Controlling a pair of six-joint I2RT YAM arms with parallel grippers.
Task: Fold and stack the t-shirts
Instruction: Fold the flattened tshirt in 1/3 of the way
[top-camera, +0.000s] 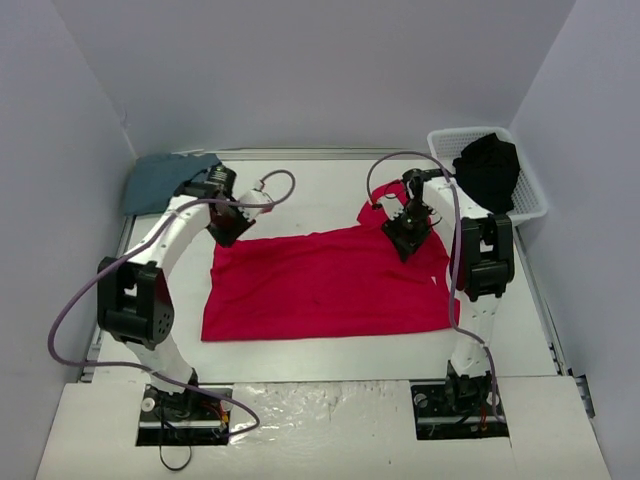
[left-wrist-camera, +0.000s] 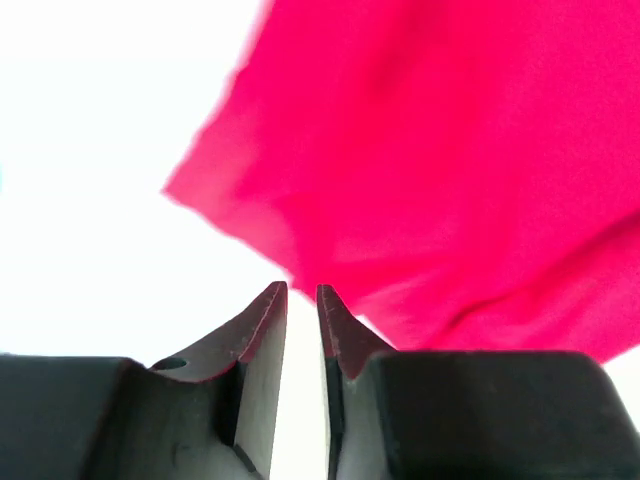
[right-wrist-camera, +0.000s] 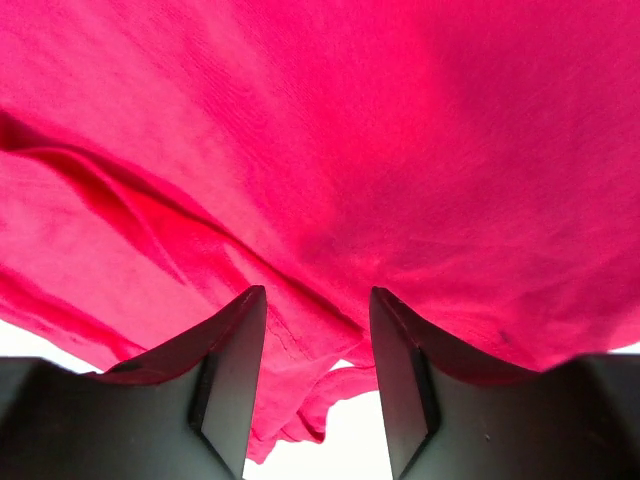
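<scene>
The red t-shirt (top-camera: 325, 285) lies spread across the middle of the desk (top-camera: 330, 355). At its 10 o'clock corner the left end effector (left-wrist-camera: 302, 292) has its jaws a narrow slit apart, with no cloth between. At its 2 o'clock corner the right end effector (right-wrist-camera: 318, 295) stands wider open over rumpled cloth, gripping nothing. The blue-grey t-shirt (top-camera: 165, 180) lies at the desk's 10 o'clock. The black t-shirt (top-camera: 488, 170) sits in the white basket (top-camera: 440, 140) at 2 o'clock.
</scene>
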